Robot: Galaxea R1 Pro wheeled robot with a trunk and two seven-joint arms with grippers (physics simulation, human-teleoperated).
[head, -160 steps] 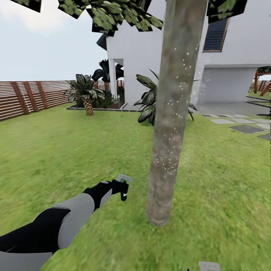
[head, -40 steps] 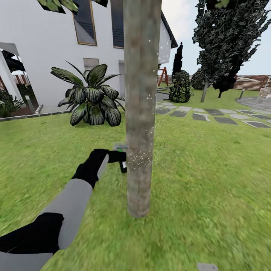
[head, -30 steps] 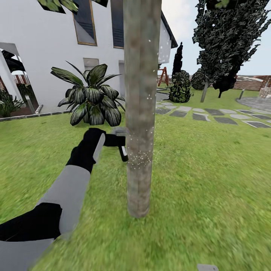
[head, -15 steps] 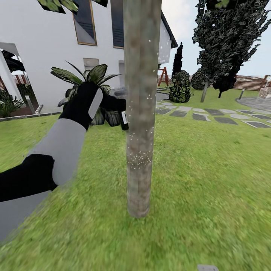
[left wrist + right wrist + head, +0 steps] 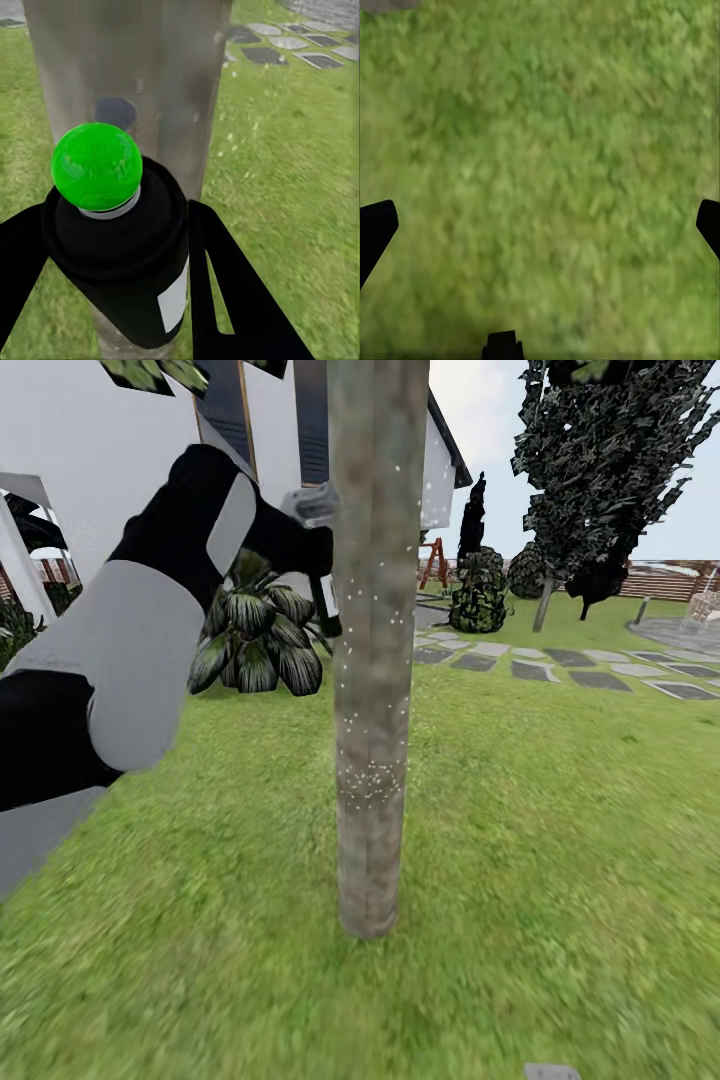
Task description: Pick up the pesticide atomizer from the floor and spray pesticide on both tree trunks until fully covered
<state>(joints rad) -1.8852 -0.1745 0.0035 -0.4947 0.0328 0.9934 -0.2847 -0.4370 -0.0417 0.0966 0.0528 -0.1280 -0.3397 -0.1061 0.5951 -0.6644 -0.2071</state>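
No writing to read anywhere here. The spray bottle (image 5: 120, 255) carries a white label (image 5: 174, 298) on its dark side, but that patch is blank, with no letters, brand or numbers on it. The house wall (image 5: 100, 460) behind it bears no sign or number either.

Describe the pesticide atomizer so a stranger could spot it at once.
Find the pale tree trunk rising from the lawn. Just beside it, high up, the left gripper holds the pesticide atomizer in its jaws: a small black bottle with a white label and a bright green ball on top.
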